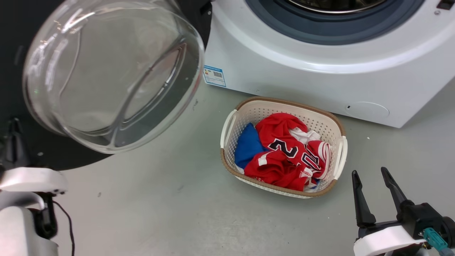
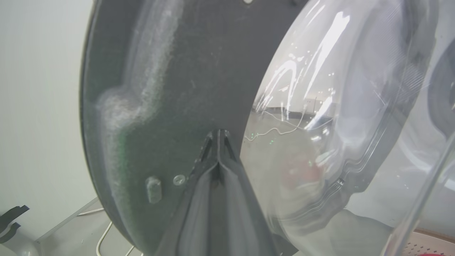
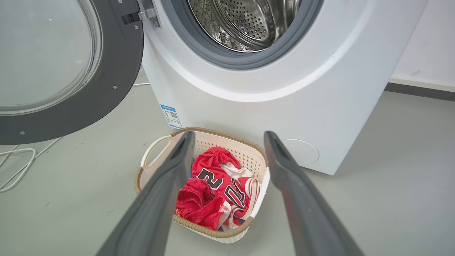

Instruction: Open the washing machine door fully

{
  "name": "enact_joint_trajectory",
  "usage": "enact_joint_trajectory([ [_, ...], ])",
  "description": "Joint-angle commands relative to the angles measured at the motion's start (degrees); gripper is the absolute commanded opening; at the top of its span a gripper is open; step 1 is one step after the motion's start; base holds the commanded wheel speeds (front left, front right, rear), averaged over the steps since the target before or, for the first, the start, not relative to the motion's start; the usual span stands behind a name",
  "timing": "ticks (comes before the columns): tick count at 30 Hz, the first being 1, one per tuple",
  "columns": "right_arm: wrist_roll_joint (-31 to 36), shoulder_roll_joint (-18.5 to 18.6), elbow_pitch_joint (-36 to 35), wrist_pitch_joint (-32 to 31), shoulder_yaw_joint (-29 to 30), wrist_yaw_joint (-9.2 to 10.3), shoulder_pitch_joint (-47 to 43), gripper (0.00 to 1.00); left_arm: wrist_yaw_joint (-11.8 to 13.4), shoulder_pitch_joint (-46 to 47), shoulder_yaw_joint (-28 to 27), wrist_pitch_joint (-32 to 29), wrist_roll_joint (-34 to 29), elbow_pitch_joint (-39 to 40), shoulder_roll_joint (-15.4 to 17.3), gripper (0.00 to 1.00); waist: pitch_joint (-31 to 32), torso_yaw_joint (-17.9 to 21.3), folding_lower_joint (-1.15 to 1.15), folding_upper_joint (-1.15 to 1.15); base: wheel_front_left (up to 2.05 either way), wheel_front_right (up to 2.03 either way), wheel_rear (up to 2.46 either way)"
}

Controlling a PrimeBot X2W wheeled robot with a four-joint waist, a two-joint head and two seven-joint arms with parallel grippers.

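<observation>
The washing machine door (image 1: 14, 39) is swung out to the left of the washing machine (image 1: 302, 81), its clear glass bowl (image 1: 110, 71) bulging towards me. In the right wrist view the door (image 3: 117, 71) hangs from its metal hinge (image 3: 145, 14), beside the bare steel drum (image 3: 245, 21). My left gripper (image 2: 218, 133) is shut, fingertips together against the door's dark inner rim (image 2: 177, 71) next to the glass. From the head it shows as a dark finger (image 1: 14, 135) low on the door. My right gripper (image 1: 370, 173) stands open over the floor, holding nothing.
A white laundry basket (image 1: 336, 124) with a red jersey (image 1: 284, 149) and blue cloth stands on the grey floor in front of the machine, between the right fingers (image 3: 160, 199) in the wrist view. A white cable (image 3: 17, 160) lies under the door. A wall rises at right (image 3: 426, 53).
</observation>
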State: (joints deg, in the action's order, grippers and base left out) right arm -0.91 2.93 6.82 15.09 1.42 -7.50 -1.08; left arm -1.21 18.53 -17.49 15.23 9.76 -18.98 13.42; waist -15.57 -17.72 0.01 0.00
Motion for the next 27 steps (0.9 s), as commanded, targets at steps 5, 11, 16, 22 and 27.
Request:
enact_joint_trajectory([
  [5, 0.22, -0.11, -0.67, 0.1, 0.06, 0.02, 0.92, 1.0, -0.58, 3.71, -4.11, -0.15, -0.35, -3.74, 1.88, 0.0, -0.92, 1.75, -0.01, 0.0, 0.0, 0.0, 0.0],
  [11, 0.02, -0.11, -0.78, 0.1, 0.17, 0.02, 1.03, 1.0, -1.13, 5.6, -6.72, -0.15, -0.44, -7.14, 2.41, 0.0, -1.36, 2.59, -0.01, 0.0, 0.0, 0.0, 0.0],
  [16, -0.22, -0.11, -0.47, 0.1, 0.24, 0.02, 1.34, 1.0, -2.09, 6.74, -8.19, -0.15, -1.15, -9.37, 2.69, 0.0, -1.29, 3.06, -0.01, 0.0, 0.0, 0.0, 0.0],
  [22, -0.81, -0.12, -0.17, 0.1, -0.02, 0.02, 0.54, 1.0, -2.77, 5.94, -9.35, -0.14, -2.52, -10.61, 2.33, 0.0, 0.53, 3.38, -0.01, 0.0, 0.0, 0.0, 0.0],
  [27, -2.0, -0.12, -0.28, 0.1, -0.19, 0.02, -0.51, 1.0, -3.45, 3.41, -9.49, -0.14, -3.91, -10.21, 1.3, 0.0, 3.53, 3.85, -0.01, 0.0, 0.0, 0.0, 0.0],
])
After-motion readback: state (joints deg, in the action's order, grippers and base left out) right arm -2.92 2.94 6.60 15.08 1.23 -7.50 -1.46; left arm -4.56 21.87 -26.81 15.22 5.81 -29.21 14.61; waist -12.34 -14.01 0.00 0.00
